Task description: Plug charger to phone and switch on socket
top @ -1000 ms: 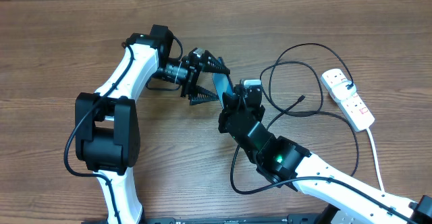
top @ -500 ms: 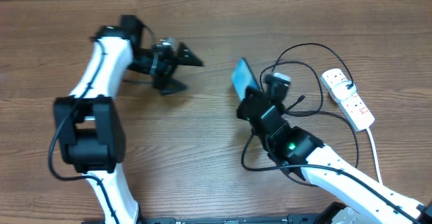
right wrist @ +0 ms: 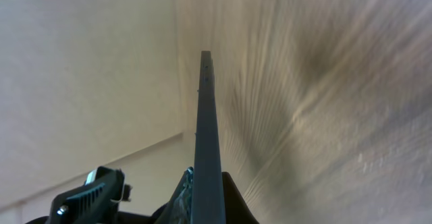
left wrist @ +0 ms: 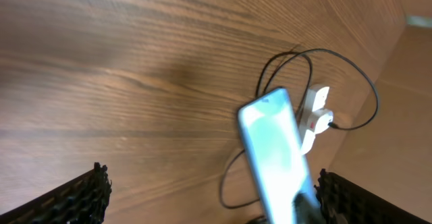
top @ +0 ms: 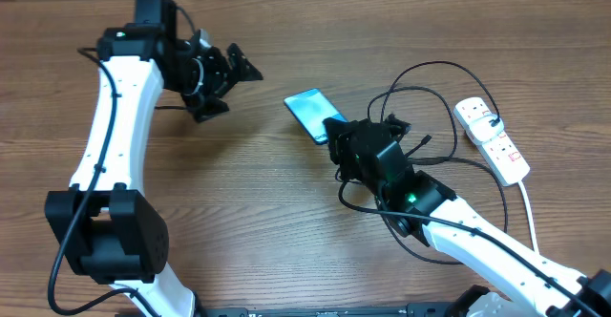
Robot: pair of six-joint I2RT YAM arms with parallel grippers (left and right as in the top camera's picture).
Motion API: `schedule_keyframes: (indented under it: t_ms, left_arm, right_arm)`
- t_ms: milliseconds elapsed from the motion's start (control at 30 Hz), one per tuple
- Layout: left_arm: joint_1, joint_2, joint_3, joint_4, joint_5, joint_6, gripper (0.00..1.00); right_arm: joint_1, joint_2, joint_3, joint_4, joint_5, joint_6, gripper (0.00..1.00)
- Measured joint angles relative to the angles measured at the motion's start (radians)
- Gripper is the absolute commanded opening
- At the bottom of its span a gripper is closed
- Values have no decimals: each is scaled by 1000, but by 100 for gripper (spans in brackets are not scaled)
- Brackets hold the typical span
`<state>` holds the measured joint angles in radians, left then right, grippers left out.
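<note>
Toward the worktop's (top: 239, 217) right edge, the white, oblong socket (top: 492, 137) with red switches lies beside the charger (top: 441, 64), whose thin black loops crowd around the right arm. Nearer the centre, the right claw (top: 336, 134) is clamped on the slim, glassy phone (top: 307, 112), apparently tilted above the grained wood. Well apart toward the far left corner, the left claw (top: 231, 93) hangs spread wide and empty.

Open table (top: 258, 202) lies left of the phone (top: 307, 112); charger (top: 426, 139) loops crowd the socket (top: 492, 140), possibly touching it.
</note>
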<state>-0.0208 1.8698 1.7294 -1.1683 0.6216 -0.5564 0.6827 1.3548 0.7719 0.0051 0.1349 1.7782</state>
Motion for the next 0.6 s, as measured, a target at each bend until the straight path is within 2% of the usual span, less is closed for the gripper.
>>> schedule_keyframes:
  t_ms: [133,400,500,567,600]
  left_arm:
    - [-62,0,0,34,-6,-130,98]
    - [-171,0,0,58,-7,-317,100]
    - [-183,0,0,58,-7,-356,84]
    - [-183,0,0,58,-10,-386,67]
    - [-182,0,0,58,-11,-405,62]
  right_arm:
    - [0,13,-1,21,-74,147,4]
    - [0,13,-2,166,-172,245,4]
    - [0,13,-2,220,-196,245,4]
    - [0,13,-2,251,-205,245,4]
    - [1,13,-2,265,-209,245,4]
